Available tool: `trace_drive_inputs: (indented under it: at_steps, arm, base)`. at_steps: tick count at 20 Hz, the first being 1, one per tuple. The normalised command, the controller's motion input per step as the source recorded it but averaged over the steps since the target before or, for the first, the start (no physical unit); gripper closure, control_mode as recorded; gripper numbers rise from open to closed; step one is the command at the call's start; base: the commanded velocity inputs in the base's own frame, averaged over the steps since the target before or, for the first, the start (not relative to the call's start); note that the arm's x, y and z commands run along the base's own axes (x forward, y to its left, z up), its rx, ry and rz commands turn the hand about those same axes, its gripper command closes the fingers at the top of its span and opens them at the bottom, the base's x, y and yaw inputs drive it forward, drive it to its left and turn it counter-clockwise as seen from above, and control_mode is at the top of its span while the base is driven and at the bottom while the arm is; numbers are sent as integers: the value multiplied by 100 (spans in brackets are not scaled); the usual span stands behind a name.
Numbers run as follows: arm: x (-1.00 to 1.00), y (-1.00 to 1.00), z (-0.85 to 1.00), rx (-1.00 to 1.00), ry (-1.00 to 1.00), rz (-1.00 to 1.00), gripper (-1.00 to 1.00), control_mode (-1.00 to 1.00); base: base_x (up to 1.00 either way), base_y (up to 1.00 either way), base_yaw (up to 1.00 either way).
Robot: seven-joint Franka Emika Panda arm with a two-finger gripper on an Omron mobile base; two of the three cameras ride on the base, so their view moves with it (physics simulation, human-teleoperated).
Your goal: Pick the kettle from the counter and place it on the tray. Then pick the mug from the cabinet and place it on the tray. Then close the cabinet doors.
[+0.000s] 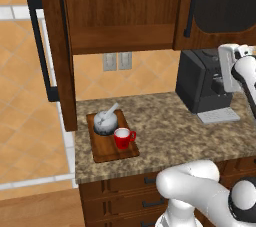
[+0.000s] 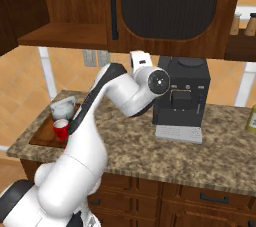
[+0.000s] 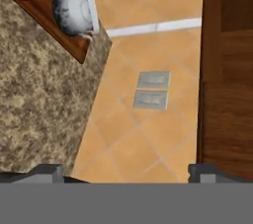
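Looking along your fingers (image 3: 126, 171), you see them spread wide with nothing between them, aimed at the tiled wall and its two grey outlet plates (image 3: 152, 89), beside the cabinet (image 3: 228, 70). Off to one side, the kettle (image 1: 105, 121) and the mug (image 1: 122, 137) stand upright on the tray (image 1: 102, 150), just beside each other, kettle nearer the wall. The mug's handle points toward the coffee machine (image 1: 202, 81). The tray lies at the worktop's (image 1: 170, 131) left end, long axis running front to back. The cabinet doors (image 1: 55, 46) stand open.
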Motion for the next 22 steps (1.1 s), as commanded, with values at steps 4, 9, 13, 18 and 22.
trace_drive_inputs:
  at_steps: [4, 9, 13, 18, 22]
  arm:
    - [-22, 0, 0, 0, -2, 0, -100, -100]
    - [-40, 7, -4, -3, -9, 0, -100, -100]
    - [-72, 50, 2, -15, -20, -2, -100, -100]
    - [-51, 80, 1, -23, -11, -11, -100, -100]
    - [-53, 73, 1, -24, -5, -15, -100, -100]
  base:
    - [0, 0, 0]
    - [0, 0, 0]
    - [0, 0, 0]
    - [0, 0, 0]
    - [0, 0, 0]
